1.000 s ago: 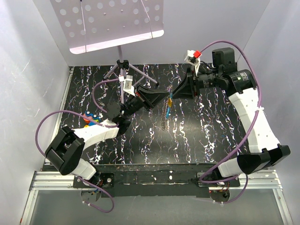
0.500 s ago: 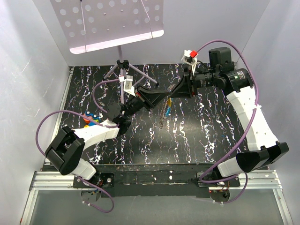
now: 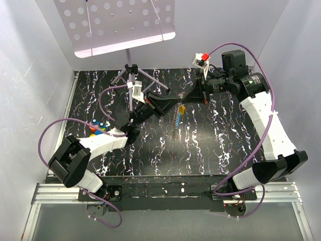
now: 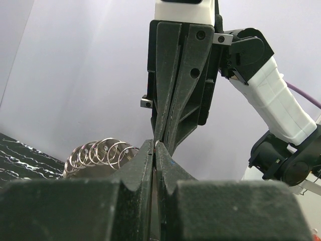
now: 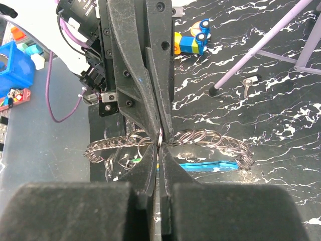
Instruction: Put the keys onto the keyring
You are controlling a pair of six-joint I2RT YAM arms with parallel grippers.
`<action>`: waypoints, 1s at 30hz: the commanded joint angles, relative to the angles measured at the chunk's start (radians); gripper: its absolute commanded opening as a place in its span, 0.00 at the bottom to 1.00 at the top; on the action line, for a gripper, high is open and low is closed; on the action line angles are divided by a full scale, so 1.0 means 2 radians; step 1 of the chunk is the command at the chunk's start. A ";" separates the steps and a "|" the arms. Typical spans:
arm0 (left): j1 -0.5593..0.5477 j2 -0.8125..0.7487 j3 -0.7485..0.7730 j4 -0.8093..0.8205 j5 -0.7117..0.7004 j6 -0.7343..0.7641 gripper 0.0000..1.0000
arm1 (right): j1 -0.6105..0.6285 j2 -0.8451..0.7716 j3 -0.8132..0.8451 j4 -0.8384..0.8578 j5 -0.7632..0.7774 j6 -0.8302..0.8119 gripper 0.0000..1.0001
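Observation:
My left gripper (image 3: 172, 103) and right gripper (image 3: 187, 97) meet tip to tip above the middle of the table. Both are shut on one thin metal keyring (image 5: 159, 136), which stands edge-on between the two pairs of fingertips. A long chain of metal rings (image 5: 215, 136) hangs from it to both sides. The blue key (image 5: 205, 164) hangs below the chain and also shows in the top view (image 3: 178, 118). The yellow-orange key (image 3: 182, 108) hangs just under the fingertips. In the left wrist view my left gripper (image 4: 154, 146) is shut, with rings (image 4: 100, 153) to its left.
A music stand with a perforated plate (image 3: 120, 22) and purple tripod legs (image 3: 133, 70) stands at the back. Coloured toy blocks (image 3: 98, 127) lie at the left. A small loose key (image 5: 246, 86) lies near a tripod foot. A blue bin (image 5: 12, 60) sits beyond the table edge.
The right arm has shifted a little toward the back left, staying tip to tip with the left gripper. The hanging chain and keys have swung slightly; the yellow key head shows more.

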 commanded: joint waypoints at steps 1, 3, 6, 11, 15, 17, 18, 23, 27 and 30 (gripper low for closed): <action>-0.005 -0.007 0.013 0.091 -0.010 -0.001 0.00 | 0.006 -0.002 0.019 0.012 -0.009 0.004 0.01; -0.004 -0.008 0.012 0.092 -0.008 -0.002 0.00 | 0.006 -0.003 0.021 0.008 -0.015 0.000 0.01; -0.004 -0.009 0.014 0.096 0.002 -0.008 0.00 | 0.006 -0.004 0.023 0.002 -0.021 -0.008 0.01; 0.002 -0.017 0.017 0.096 0.038 -0.025 0.27 | 0.006 -0.010 0.016 -0.013 -0.022 -0.025 0.01; 0.025 -0.042 0.018 0.073 0.087 -0.047 0.45 | 0.005 -0.020 0.001 -0.038 -0.023 -0.060 0.01; 0.042 -0.075 0.017 0.026 0.123 -0.035 0.53 | 0.005 -0.026 -0.008 -0.054 -0.022 -0.080 0.01; 0.051 -0.094 0.019 -0.022 0.139 -0.017 0.58 | 0.005 -0.028 -0.013 -0.063 -0.021 -0.091 0.01; 0.067 -0.161 0.067 -0.255 0.229 0.090 0.63 | 0.005 -0.038 -0.037 -0.087 -0.023 -0.122 0.01; 0.071 -0.167 0.087 -0.331 0.291 0.128 0.66 | 0.005 -0.043 -0.049 -0.099 -0.026 -0.136 0.01; 0.072 -0.154 0.113 -0.406 0.336 0.178 0.64 | 0.005 -0.038 -0.047 -0.127 -0.030 -0.168 0.01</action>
